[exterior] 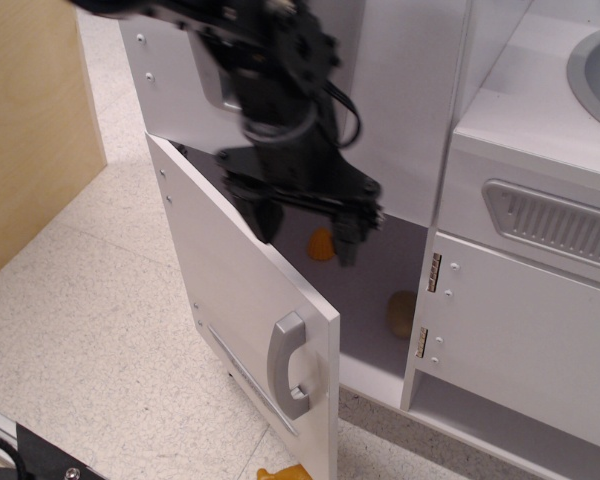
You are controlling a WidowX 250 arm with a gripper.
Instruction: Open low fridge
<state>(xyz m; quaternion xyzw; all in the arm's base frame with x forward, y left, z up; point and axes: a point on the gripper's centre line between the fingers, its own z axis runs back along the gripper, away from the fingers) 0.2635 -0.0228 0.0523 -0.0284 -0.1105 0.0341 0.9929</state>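
The low fridge (250, 320) door stands ajar, the gripper (305, 222) above it, before the compartment opening.
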